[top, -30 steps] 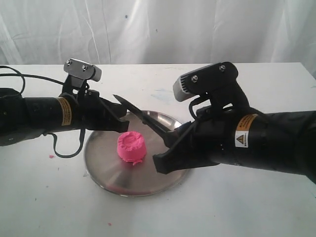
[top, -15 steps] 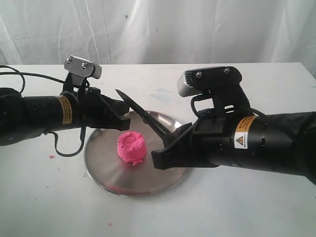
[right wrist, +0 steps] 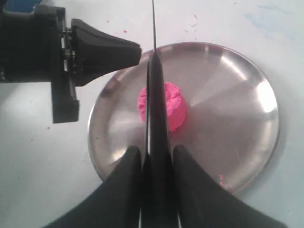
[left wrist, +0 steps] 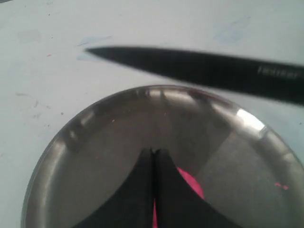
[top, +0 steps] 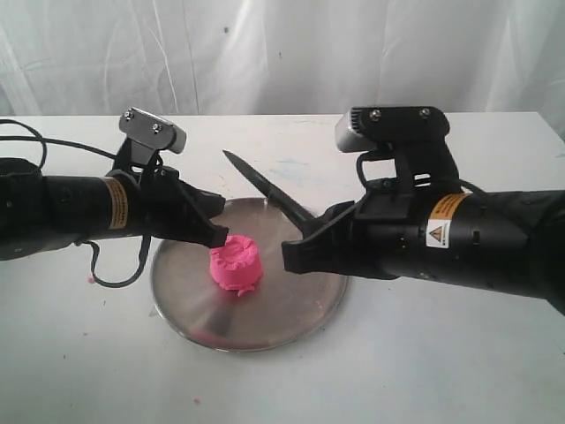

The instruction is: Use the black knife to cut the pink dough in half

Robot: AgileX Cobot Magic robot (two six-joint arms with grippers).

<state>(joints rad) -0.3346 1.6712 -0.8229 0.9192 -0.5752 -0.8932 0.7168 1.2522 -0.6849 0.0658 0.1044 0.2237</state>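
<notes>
A round steel plate [top: 265,309] is shown resting on a white counter [top: 441,371], with the pink dough [top: 235,264] seated as one squat lump on the plate's left half, its dented top visible. The black knife [top: 265,190] is held by the right gripper [top: 296,256], whose fingers [right wrist: 124,190] are clamped on the handle; the blade is raised and angled upward to the left, its tip above the plate's far rim and clear of the dough. In the right wrist view the knife [right wrist: 155,95] is seen edge-on, so that the blade covers the middle of the dough [right wrist: 162,105] and the handle is lost between the fingers and the frame edge. The left gripper [top: 214,231] is shown just beside the dough on its left, with its fingers [left wrist: 153,190] pressed together and nothing between them; whether they touch the dough cannot be told. In the left wrist view most of the dough [left wrist: 189,181] is hidden behind those fingers, only a pink sliver being exposed, and the knife [left wrist: 204,69] crosses above the plate [left wrist: 95,156], blurred, with faint lettering that cannot be read and its handle end cut off. Small pink crumbs [top: 91,280] are scattered on the counter. Both arms are cropped by the frame edges in the exterior view.
</notes>
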